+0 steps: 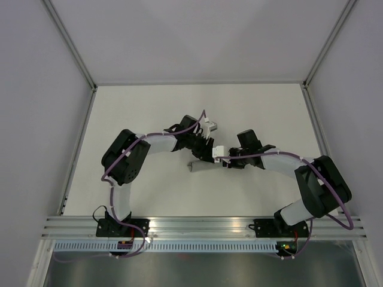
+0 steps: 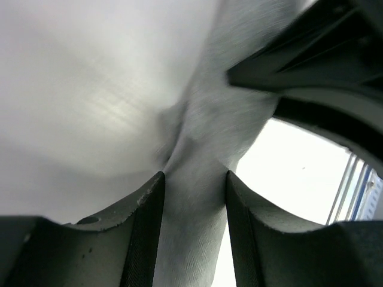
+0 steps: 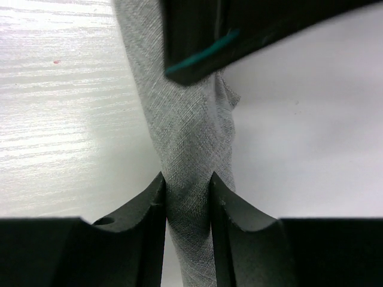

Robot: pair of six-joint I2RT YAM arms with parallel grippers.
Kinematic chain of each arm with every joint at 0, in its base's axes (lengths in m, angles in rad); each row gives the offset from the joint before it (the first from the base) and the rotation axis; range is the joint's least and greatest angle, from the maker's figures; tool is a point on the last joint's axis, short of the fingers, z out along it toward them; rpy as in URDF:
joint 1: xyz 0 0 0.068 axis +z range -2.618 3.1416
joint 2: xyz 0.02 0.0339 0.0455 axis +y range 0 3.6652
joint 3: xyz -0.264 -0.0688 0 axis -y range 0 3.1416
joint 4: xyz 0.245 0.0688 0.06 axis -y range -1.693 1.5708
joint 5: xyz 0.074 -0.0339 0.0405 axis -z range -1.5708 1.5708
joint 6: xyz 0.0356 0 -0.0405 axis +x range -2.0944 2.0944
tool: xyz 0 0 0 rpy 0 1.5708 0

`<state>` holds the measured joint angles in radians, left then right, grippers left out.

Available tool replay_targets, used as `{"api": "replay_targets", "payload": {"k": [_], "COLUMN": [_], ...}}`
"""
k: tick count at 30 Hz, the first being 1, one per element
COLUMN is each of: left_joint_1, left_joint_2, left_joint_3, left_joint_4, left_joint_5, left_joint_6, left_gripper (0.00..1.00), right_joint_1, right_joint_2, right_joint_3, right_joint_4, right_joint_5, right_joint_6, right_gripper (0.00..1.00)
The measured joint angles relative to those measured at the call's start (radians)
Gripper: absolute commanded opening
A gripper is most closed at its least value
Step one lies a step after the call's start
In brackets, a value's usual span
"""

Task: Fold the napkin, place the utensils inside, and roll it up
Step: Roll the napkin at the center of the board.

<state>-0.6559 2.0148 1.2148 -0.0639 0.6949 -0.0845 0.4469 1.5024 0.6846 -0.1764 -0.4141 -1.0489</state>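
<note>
White table (image 1: 149, 119), grey walls. Top cam: rolled napkin (image 1: 200, 167) lies mid-table btwn both arms, mostly hidden by them. Left wrist cam, blurred: left gripper (image 2: 194, 185) is opening, letting go of the napkin. Right wrist cam, sharp: right gripper (image 3: 187, 182) pinches the same napkin, weave visible.

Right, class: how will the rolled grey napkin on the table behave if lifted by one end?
Probably floppy: the napkin creases and narrows where the jaws pinch it. Likely light, since the weave looks thin. It may sag or unroll, as a loose fold bulges from its side.
</note>
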Motion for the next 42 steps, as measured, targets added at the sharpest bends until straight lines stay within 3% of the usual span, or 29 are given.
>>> {"api": "replay_targets", "payload": {"k": [13,24,34,42], "left_joint_1": [0.109,0.063,-0.257,-0.341], "left_joint_2": [-0.338,-0.576,-0.569,-0.45], "left_joint_3": [-0.332,-0.7,-0.738,-0.708], "left_joint_4": [0.288,0.693,0.914,0.905], "left_joint_5": [-0.409,-0.664,-0.871,-0.878], "left_joint_6": [-0.159,-0.154,0.177,0.411], "left_gripper": [0.53,0.56,0.64,0.66], "right_joint_1": [0.0,-0.031,-0.043,-0.057], "right_joint_2": [0.092,0.229,0.328,0.403], "right_joint_3": [0.137,0.326,0.466,0.565], "right_joint_4": [-0.151,-0.36,-0.52,-0.63], "right_joint_5": [-0.027,-0.088,-0.112,-0.135], "right_joint_6": [-0.04,-0.077,-0.101,-0.11], "right_gripper": [0.22,0.21,0.2,0.2]}}
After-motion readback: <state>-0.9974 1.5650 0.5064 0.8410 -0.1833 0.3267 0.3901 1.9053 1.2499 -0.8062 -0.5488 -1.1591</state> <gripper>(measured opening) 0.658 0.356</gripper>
